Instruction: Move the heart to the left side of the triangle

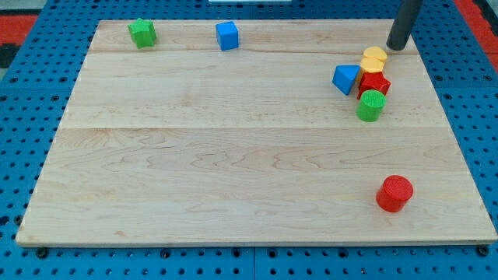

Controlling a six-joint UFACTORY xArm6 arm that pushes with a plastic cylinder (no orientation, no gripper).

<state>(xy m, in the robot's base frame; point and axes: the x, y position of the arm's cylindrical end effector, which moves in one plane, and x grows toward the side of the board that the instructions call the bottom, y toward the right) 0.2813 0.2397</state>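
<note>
Nearest the view's bottom, toward the board's bottom-right corner, a red cylinder [394,193] is seen standing alone, well apart from the rest. The wooden board [233,171] is laid on a blue pegboard [15,93].

Further up, near the right edge, a tight cluster is found: a green cylinder [371,105] at its bottom, a red block [374,83] touching it just above (star-shaped), then a yellow block [374,58] at the top, poss. the heart, though its outline isn't clear. A blue triangle [345,78] is set just beside the red block, on its left.

My tip [398,47] is placed by the top-right corner, just right of and above the yellow block, v. close; contact can't be confirmed. No pincer is fitted, only the rod.

Along the top edge a blue cube [227,36] is seen left of centre, and a green block [142,33] by the top-left corner.
</note>
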